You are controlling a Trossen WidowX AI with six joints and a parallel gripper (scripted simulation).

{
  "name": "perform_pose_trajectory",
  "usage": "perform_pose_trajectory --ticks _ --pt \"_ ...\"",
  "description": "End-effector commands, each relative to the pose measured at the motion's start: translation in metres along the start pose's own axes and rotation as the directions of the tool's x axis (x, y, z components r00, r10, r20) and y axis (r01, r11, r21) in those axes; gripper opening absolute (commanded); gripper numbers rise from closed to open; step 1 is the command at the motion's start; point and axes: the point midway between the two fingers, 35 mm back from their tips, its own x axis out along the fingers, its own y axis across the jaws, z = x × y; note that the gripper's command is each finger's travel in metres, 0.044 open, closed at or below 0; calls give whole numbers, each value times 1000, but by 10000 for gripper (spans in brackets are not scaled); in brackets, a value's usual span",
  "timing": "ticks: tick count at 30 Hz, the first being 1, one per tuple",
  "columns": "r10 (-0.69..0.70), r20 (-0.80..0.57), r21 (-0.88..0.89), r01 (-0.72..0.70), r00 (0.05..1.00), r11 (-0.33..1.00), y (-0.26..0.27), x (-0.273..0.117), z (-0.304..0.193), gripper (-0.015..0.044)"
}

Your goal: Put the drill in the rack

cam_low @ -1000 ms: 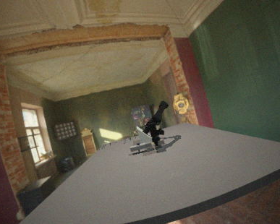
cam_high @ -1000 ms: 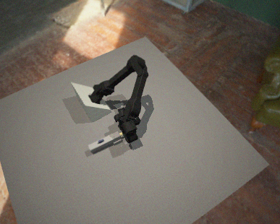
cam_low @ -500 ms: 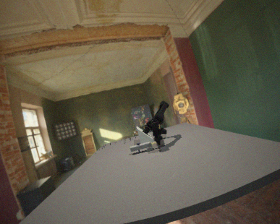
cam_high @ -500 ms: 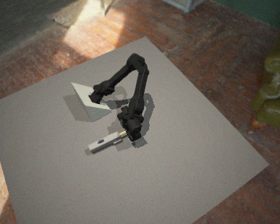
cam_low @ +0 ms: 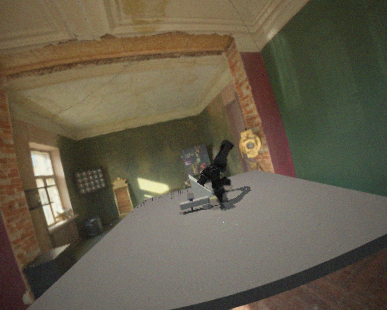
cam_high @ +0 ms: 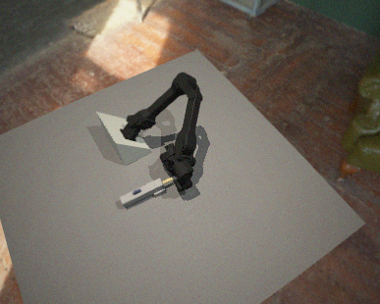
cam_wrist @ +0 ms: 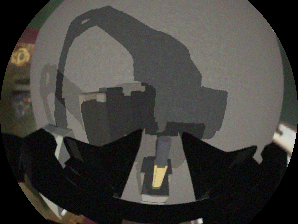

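A long pale grey housing [cam_high: 149, 191] [cam_low: 195, 203] [cam_wrist: 154, 198] lies on the table, with a dark blue key [cam_high: 136, 191] on top. The drill [cam_high: 168, 180] [cam_wrist: 159, 176] sticks out of the housing's end nearest my gripper; it shows a yellow part and a grey-blue shank. My gripper [cam_high: 179, 182] [cam_wrist: 162, 134] is open over the drill's free end. In the wrist view the shank lies in the gap between the fingers, not clasped. A blocky shaded thing [cam_wrist: 94, 97] with pale top pieces, at the left of the wrist view, may be the rack; the arm hides it in the top and exterior views.
A pale slanted panel [cam_high: 116, 134] [cam_low: 199, 187] [cam_wrist: 60, 151] stands beside the arm's far end, left of the gripper in the wrist view. The grey table top [cam_high: 233, 230] [cam_low: 267, 235] carries it. The arm's shadow falls across the table around the gripper.
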Motion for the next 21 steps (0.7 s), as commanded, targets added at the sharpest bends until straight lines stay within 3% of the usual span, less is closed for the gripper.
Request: perform_pose_trajectory --ticks 1,4,21 --pt "-2 1 -3 2 1000 1000 0 1 -2 368" --pt "-3 2 -4 3 1000 1000 0 1 -4 440" --pt "-3 1 -4 3 1000 1000 -1 4 -12 440"
